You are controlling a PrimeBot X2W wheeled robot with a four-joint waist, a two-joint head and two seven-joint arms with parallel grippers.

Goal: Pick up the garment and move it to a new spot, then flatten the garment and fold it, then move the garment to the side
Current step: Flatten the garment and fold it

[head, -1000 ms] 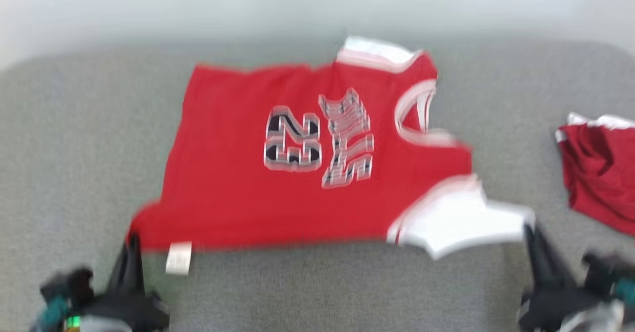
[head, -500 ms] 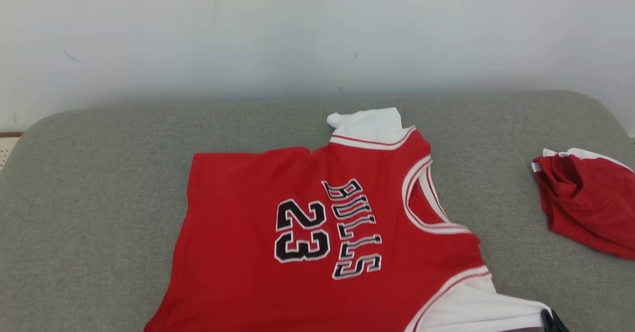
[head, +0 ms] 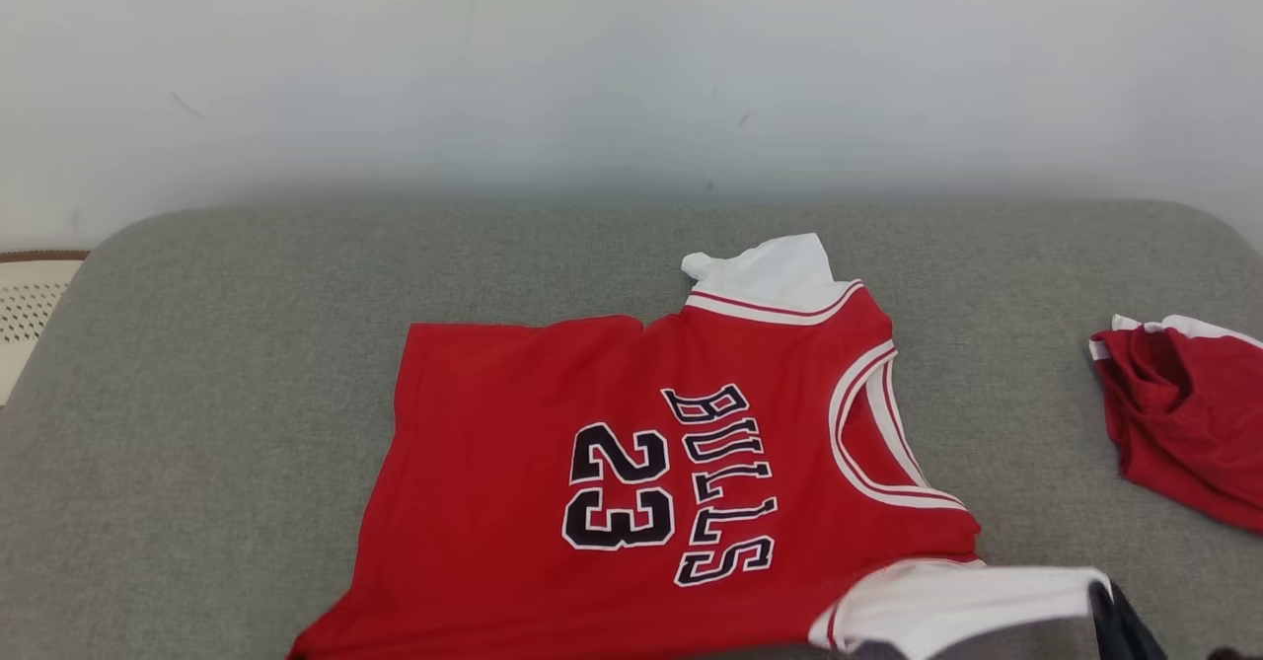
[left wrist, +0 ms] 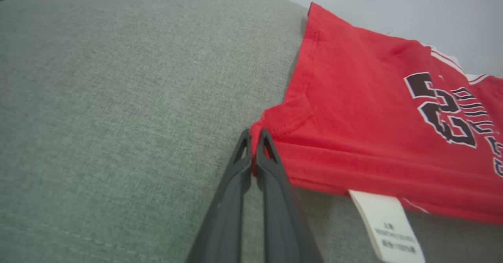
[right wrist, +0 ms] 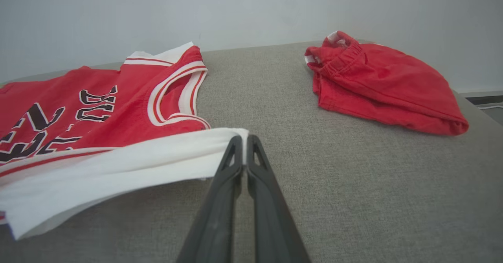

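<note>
You have the red jersey (head: 553, 443) spread out, print side up, on the grey padded surface (head: 197, 394). Your left gripper (left wrist: 255, 134) is pressed together on the jersey's red hem corner, just beside its white label (left wrist: 389, 223). Your right gripper (right wrist: 243, 140) is pinching the corner of the jersey's white shoulder piece and holds that edge slightly off the padding. To the right of the jersey, well apart from it, sits a pair of crumpled red shorts (head: 1184, 423).
</note>
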